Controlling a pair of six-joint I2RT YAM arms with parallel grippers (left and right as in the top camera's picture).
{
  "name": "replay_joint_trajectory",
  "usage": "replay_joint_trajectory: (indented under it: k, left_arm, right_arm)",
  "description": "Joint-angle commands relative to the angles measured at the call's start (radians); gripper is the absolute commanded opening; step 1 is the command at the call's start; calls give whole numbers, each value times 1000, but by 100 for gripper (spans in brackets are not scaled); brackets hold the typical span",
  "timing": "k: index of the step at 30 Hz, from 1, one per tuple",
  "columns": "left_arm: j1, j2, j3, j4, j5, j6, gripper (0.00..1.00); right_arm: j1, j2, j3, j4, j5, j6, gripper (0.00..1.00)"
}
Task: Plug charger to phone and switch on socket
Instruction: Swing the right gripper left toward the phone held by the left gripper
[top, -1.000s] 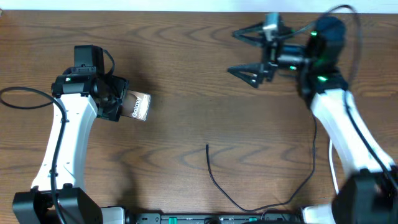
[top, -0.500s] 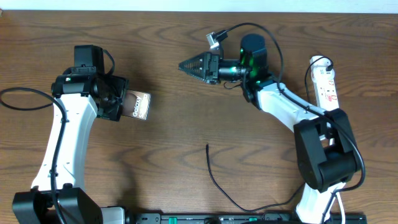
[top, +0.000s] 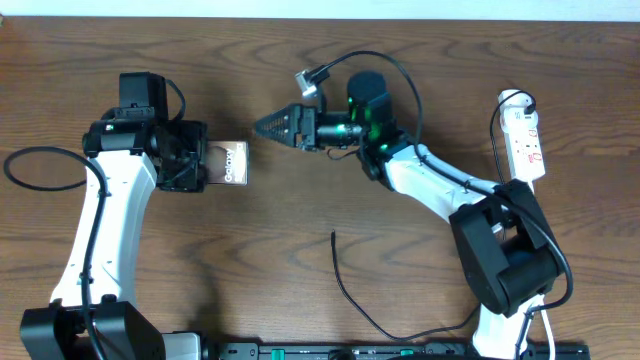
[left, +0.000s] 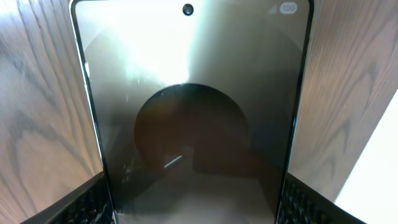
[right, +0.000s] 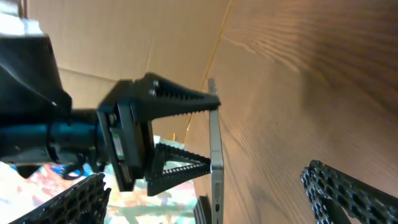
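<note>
Wooden table (top: 300, 210) underlies the left gripper (top: 205, 165) clamping the phone (top: 236, 164).

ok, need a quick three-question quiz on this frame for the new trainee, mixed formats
1. True or false: the right hand grips the charger.
2. Which hand holds the phone? A) left B) right C) neither
3. Short answer: where does the charger's plug tip lie?

Key:
1. False. Its jaws stand open and empty.
2. A. The left hand holds it.
3. On the table, apart from both the phone and the socket.
</note>
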Motion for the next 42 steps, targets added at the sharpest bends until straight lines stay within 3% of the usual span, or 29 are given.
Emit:
replay_joint_trajectory:
  k: [1,22,26,31,37,42]
  left_arm:
    - [-2,-2,2,1,79,-32,7]
    - [-41,-2,2,1,123,-65,7]
    - [-56,-2,2,1,124,-65,8]
    - [-79,-2,2,1,123,-65,7]
    - [-86,-2,2,1,124,-65,8]
    - [-86,-2,2,1,135,-65,8]
  right_arm:
    - [30,3,13,-17,36,-61,99]
    - [166,3,13,-115,145,-68,98]
    - [177,3,13,-115,150,-68,91]
    - [177,3,13,-115,152,-74,68]
    - [178,3,13,-118,152,-76,50]
    - [179,3,13,-119,159,-76,45]
